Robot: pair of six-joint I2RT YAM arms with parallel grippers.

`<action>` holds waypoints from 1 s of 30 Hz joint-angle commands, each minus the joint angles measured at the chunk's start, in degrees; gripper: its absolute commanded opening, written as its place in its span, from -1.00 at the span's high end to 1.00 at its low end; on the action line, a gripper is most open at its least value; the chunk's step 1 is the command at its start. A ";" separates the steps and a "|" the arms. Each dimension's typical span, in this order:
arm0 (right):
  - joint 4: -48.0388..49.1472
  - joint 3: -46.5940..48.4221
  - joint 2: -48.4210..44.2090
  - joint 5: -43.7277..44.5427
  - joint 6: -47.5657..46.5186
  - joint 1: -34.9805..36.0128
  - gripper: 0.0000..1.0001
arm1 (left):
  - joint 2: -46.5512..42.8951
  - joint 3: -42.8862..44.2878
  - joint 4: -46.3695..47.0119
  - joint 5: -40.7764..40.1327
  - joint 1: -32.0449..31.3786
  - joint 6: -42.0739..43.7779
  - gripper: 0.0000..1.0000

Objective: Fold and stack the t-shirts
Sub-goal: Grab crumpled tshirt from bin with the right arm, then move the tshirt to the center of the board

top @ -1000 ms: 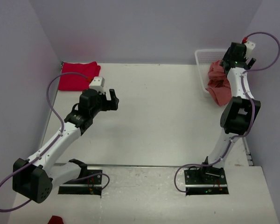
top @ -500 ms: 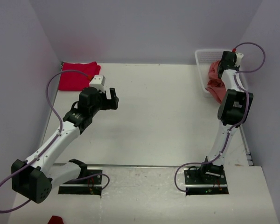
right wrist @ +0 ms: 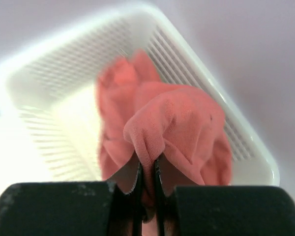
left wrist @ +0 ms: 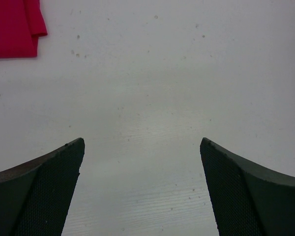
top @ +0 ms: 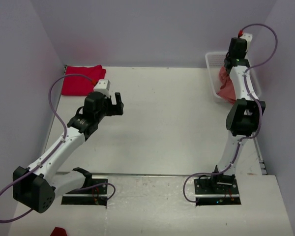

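In the basket (right wrist: 64, 64), salmon tee (right wrist: 177, 128) lies bunched, pinched by right claw (right wrist: 147, 183)

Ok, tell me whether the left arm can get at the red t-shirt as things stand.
Probably yes. The left gripper is open and holds nothing, and the red t-shirt lies flat at the far left corner, with only bare table between them. It looks within reach.

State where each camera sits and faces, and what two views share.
Top external: above, behind the bases, looking down on the table; left arm and right arm show.
Left wrist: facing down at the table; open left claw, red t-shirt corner.
Right wrist: looking down into the white basket; right claw shut on the pink t-shirt.
Shared: top and left wrist show the red t-shirt.
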 commanded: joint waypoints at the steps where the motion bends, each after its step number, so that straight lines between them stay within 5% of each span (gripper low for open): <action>1: 5.80 7.99 -10.23 -2.49 -5.46 5.21 1.00 | 1.22 0.84 1.50 -6.65 -0.33 -1.04 -1.00; 11: 4.75 22.06 -16.81 -10.22 -7.13 7.76 1.00 | 6.75 10.15 -10.36 -23.97 -0.33 -1.74 -1.00; 23: 5.89 17.67 -24.38 -12.34 -9.86 9.70 1.00 | 11.77 18.69 -13.18 -16.51 -0.24 -1.83 -1.00; 30: 1.50 19.69 -28.07 -13.58 -10.20 16.98 1.00 | 7.64 17.81 -15.20 -25.89 -0.16 0.28 -1.00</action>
